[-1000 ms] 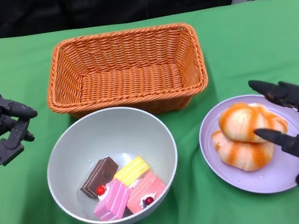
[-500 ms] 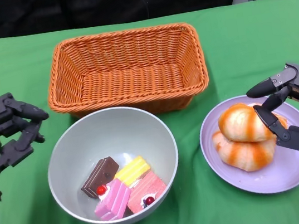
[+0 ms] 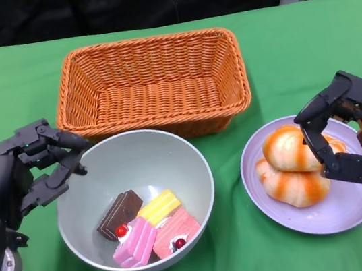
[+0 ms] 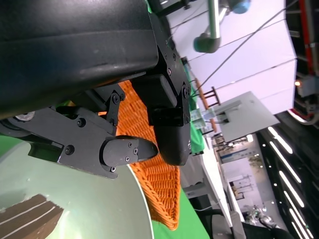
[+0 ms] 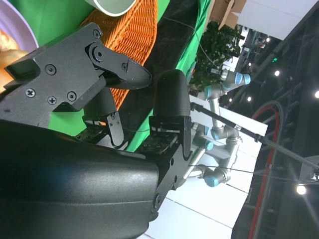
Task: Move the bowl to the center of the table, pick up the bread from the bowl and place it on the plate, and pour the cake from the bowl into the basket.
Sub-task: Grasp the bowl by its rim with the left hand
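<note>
A grey bowl (image 3: 136,157) stands at the table's middle front with several cake pieces (image 3: 150,226) inside. Behind it lies the orange wicker basket (image 3: 152,85). Two orange-striped bread rolls (image 3: 295,166) rest on the lilac plate (image 3: 342,210) at the right. My left hand (image 3: 26,173) hovers at the bowl's left rim with fingers apart, holding nothing. My right hand (image 3: 352,134) hangs over the plate's right side, fingers curled nearly shut beside the rolls, holding nothing. The left wrist view shows the bowl's rim (image 4: 129,199) and basket (image 4: 149,174) beyond the fingers (image 4: 129,149).
Green cloth (image 3: 291,51) covers the table. A dark backdrop runs along the far edge. The right wrist view shows the basket (image 5: 134,45) and, beyond the table, a room with other robot arms (image 5: 224,99).
My left hand has moved right, up to the bowl's left rim. My right hand has risen, fingers curling inward.
</note>
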Robot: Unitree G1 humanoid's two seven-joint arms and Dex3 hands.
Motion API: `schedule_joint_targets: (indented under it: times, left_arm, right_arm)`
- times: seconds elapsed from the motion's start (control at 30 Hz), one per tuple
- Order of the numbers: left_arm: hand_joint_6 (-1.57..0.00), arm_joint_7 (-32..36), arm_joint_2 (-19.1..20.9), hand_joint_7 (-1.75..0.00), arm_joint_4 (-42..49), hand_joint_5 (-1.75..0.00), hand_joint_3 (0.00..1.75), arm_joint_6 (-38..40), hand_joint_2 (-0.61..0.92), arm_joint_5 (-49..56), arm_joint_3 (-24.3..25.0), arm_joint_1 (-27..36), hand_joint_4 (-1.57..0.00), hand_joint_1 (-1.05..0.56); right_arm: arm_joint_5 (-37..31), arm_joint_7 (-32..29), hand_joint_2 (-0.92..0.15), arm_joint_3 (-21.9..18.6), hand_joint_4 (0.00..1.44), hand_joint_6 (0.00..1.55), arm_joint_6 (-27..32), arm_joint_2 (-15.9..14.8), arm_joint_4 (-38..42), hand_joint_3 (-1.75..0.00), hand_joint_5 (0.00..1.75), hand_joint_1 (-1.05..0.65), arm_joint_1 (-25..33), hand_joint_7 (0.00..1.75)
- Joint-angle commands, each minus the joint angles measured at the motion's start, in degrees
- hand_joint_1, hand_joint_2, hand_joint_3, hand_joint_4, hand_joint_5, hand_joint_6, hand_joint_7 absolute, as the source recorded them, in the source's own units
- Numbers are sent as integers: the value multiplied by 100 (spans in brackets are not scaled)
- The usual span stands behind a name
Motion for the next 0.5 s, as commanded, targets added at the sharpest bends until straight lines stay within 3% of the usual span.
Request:
schedule_joint_targets:
  times: [0.03, 0.07, 0.1, 0.2, 0.43, 0.47, 0.5]
  left_arm:
    - [-90, -339, 128, -16, -308, -60, 9, -133, 92, -186, -33, 233, -81, -41]
    - [-90, -600, 206, -14, -477, -58, 9, -168, 92, -291, -78, 329, -81, -41]
    - [-80, -810, 264, -6, -613, -37, 10, -187, 92, -381, -110, 405, -73, -46]
    - [-69, -1340, 436, -1, -1005, -18, 10, -158, 92, -649, -179, 616, -64, -50]
    - [-65, -1651, 485, 0, -1226, -11, 11, -49, 92, -874, -187, 719, -61, -52]
    - [-65, -1687, 734, 0, -1324, -10, 11, -530, 92, -625, -222, 794, -61, -52]
    - [-67, -1704, 923, -1, -1393, -10, 11, -898, 92, -432, -253, 850, -63, -66]
  right_arm:
    - [232, 81, -47, -63, 65, 60, -54, 93, -22, -113, 169, -6, -40, 139]
    - [210, 88, -47, -79, 65, 60, -80, 96, -33, -113, 169, -6, -34, 139]
    - [191, 95, -46, -93, 64, 59, -100, 100, -41, -119, 172, -5, -30, 143]
    - [186, 94, -44, -128, 64, 57, -118, 115, -98, -124, 173, -4, -1, 146]
    - [185, 108, -43, -153, 64, 57, -113, 135, -126, -126, 173, -4, 12, 146]
    - [240, 109, -43, -166, 64, 57, -106, 165, -115, -126, 173, -4, 34, 146]
    - [280, 112, -43, -177, 64, 57, -101, 190, -107, -124, 172, -3, 51, 145]
